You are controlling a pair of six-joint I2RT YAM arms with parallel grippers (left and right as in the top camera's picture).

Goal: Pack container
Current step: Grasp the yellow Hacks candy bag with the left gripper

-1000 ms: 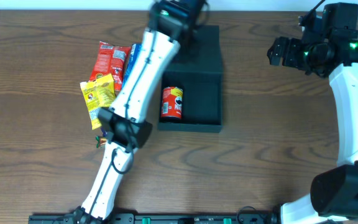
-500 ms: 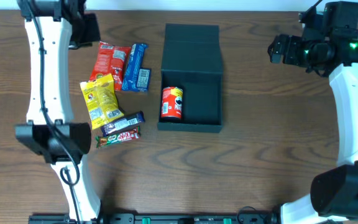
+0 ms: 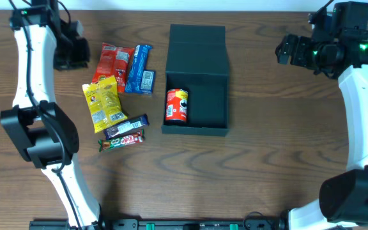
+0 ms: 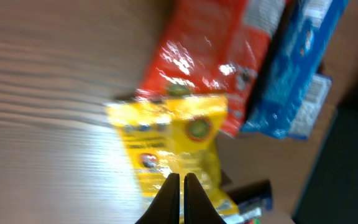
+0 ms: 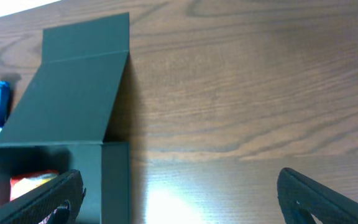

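Observation:
The black container point(image 3: 204, 96) lies open mid-table, its lid flap point(image 3: 197, 43) folded back. Inside, at its left, sits a red can point(image 3: 176, 105). Left of it lie a red packet point(image 3: 110, 64), a blue packet point(image 3: 139, 70), a yellow packet point(image 3: 104, 102) and two small bars point(image 3: 125, 132). My left gripper point(image 3: 69, 54) hangs shut and empty left of the red packet. In the left wrist view its tips point(image 4: 182, 186) sit over the yellow packet point(image 4: 179, 137). My right gripper point(image 3: 285, 52) is open and empty, right of the container point(image 5: 114, 180).
In the left wrist view the red packet point(image 4: 210, 56) and blue packet point(image 4: 297, 74) lie beyond the yellow one. Bare wooden table point(image 3: 273, 147) stretches right of and in front of the container. The right arm's white links point(image 3: 363, 115) run down the right edge.
The left arm has swung away from over the container to the table's far left, uncovering the snacks. The right arm has stayed still.

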